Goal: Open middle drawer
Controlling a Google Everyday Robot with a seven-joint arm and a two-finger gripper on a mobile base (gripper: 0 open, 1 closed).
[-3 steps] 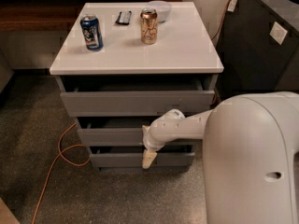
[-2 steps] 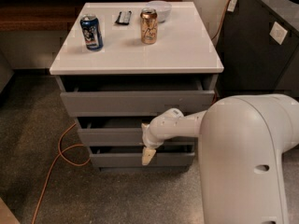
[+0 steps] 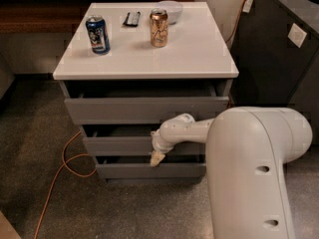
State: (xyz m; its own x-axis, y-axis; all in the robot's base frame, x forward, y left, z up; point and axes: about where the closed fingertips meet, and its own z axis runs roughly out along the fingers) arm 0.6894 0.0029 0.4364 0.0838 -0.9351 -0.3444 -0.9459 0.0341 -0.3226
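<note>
One bulky white robot arm (image 3: 254, 173) fills the lower right, cut off by the bottom edge and hiding the right ends of the two lower drawer fronts. Beside it stands a white-topped cabinet (image 3: 199, 49) with three grey fronts. A dark unit (image 3: 269, 59) to the right runs out of view. The top drawer (image 3: 144, 108) shows a shadowed gap beneath the tabletop. The middle drawer (image 3: 117, 146) sits second down, with a dark slot above its front; its interior cannot be made out. The bottom drawer (image 3: 129, 170) lies just below. An orange cable (image 3: 65, 158) loops across the floor at left. On top stand a blue can (image 3: 97, 34) and a gold can (image 3: 159, 28); behind them are a white bowl (image 3: 170, 9), partly hidden by the gold can, and a dark remote (image 3: 132, 19). The gripper (image 3: 157, 157) hangs at the middle drawer's lower edge, tan tip down; it is mostly open; whether it is closing cannot be told.
</note>
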